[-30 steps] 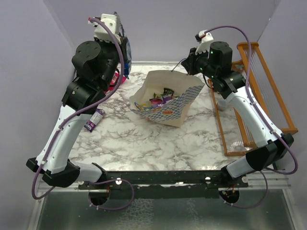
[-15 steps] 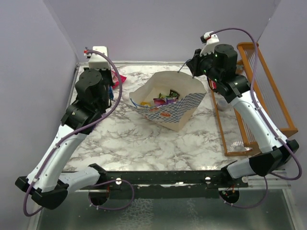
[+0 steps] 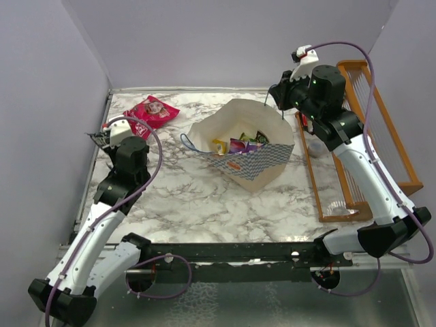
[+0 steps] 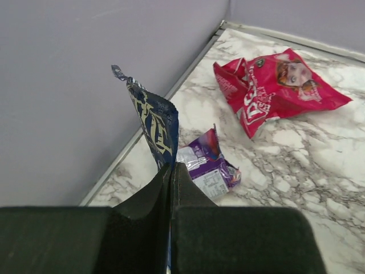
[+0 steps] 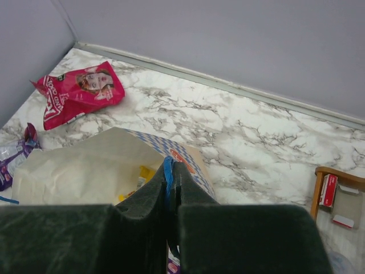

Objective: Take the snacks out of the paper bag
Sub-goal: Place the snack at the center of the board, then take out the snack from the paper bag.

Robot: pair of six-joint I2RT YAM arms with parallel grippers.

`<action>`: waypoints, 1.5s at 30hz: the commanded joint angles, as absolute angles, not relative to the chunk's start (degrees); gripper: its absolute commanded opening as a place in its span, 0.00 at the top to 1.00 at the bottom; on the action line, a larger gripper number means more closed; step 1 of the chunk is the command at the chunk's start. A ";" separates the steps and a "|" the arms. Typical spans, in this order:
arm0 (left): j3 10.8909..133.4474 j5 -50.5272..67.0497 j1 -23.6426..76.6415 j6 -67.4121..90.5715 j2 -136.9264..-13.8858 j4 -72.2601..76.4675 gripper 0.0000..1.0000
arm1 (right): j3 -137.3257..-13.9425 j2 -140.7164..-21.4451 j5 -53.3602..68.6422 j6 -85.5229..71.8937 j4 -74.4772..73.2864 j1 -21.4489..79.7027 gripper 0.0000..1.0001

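The cream paper bag (image 3: 253, 165) with checkered sides lies open in the middle of the table. Yellow, purple and green snacks (image 3: 238, 144) show inside it. My right gripper (image 3: 276, 95) (image 5: 171, 165) is shut on the bag's blue cord handle (image 5: 169, 171), holding up the far right rim. At the table's left edge my left gripper (image 3: 102, 136) (image 4: 172, 166) is shut on the dark blue chips bag (image 4: 153, 120), which stands upright well above the marble. A purple pack (image 4: 208, 162) lies right beside it. The pink-red bag (image 3: 151, 112) (image 4: 274, 88) lies flat at the back left.
An orange wooden rack (image 3: 361, 136) runs along the right side of the table, close to my right arm. Purple walls close off the left and the back. Bare marble (image 3: 197, 204) stretches in front of the paper bag.
My left arm has swung from the back of the table down to the left edge, carrying the dark blue chips bag. The right gripper has shifted slightly right with the handle.
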State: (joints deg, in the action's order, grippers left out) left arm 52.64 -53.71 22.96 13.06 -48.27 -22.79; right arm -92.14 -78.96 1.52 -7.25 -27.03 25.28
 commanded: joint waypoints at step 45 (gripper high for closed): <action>67.85 26.25 8.14 28.67 -55.19 -11.67 0.30 | -103.31 -87.77 41.33 -7.90 -11.11 25.14 0.98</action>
State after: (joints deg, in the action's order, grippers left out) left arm 69.87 7.55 8.03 24.32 -53.78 -18.48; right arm -98.98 -86.30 27.49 -5.15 -20.27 25.12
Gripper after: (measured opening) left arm 0.747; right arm 0.024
